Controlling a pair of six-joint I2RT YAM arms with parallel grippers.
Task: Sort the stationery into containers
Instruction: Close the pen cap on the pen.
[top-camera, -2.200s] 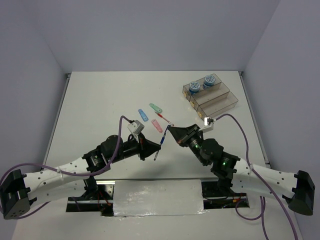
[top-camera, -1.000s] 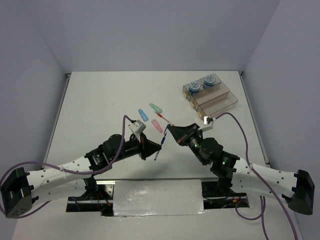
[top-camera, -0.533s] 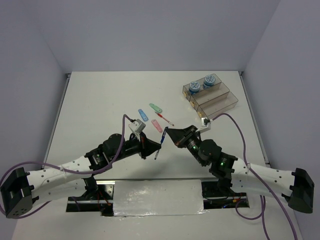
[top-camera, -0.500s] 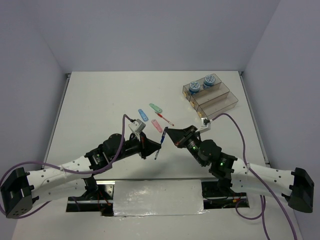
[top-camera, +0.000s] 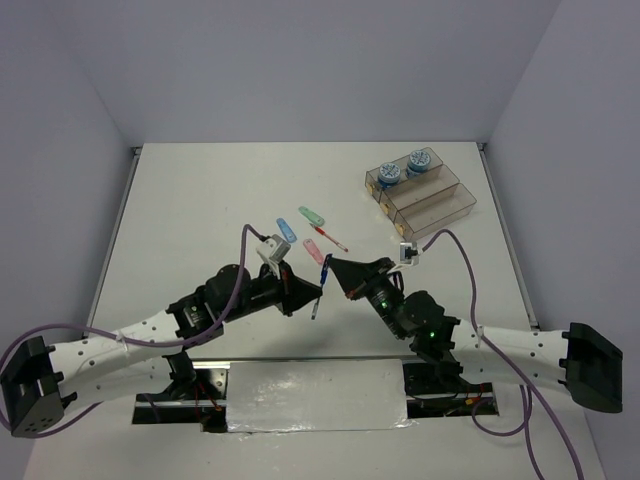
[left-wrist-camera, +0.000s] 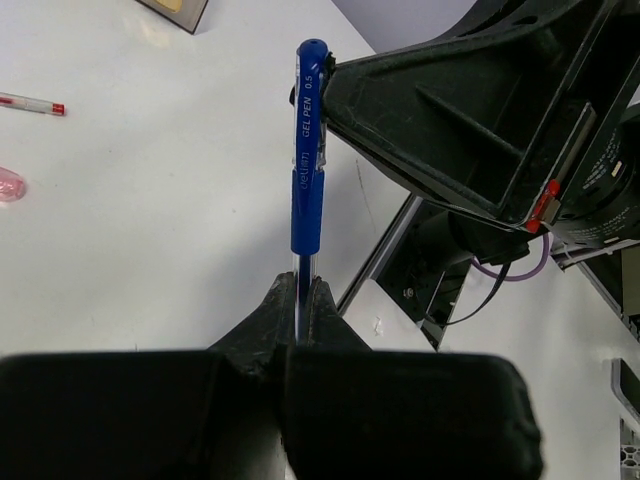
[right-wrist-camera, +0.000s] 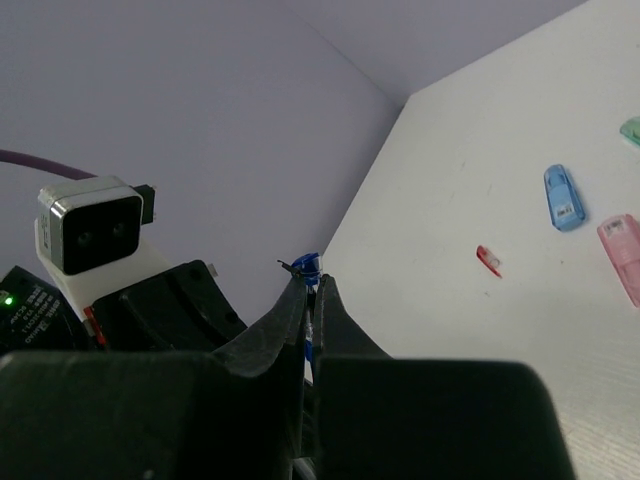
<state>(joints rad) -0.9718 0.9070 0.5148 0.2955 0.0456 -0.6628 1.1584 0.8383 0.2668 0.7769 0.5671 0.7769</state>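
Note:
A blue pen (top-camera: 320, 285) hangs above the table between my two grippers. My left gripper (top-camera: 316, 291) is shut on its lower clear barrel, as the left wrist view (left-wrist-camera: 297, 285) shows, with the pen (left-wrist-camera: 307, 170) standing up from the jaws. My right gripper (top-camera: 329, 268) is shut on the pen's cap end (right-wrist-camera: 308, 266), the jaws (right-wrist-camera: 312, 288) pinching it. Two tape rolls (top-camera: 390, 176) (top-camera: 419, 161) sit in the far bin of the containers (top-camera: 432, 203). A red pen (top-camera: 330, 238) and blue (top-camera: 286, 230), green (top-camera: 312, 216) and pink (top-camera: 314, 251) flat pieces lie on the table.
The right wrist view shows the blue piece (right-wrist-camera: 562, 197), the pink piece (right-wrist-camera: 625, 255) and a tiny red bit (right-wrist-camera: 489, 260) on the white table. The left wrist camera (right-wrist-camera: 95, 230) is close by on the left. The table's near edge and arm bases lie just below the grippers.
My right arm has moved left and nearer, keeping its jaws shut on the top of the blue pen. My left gripper has held the pen almost still.

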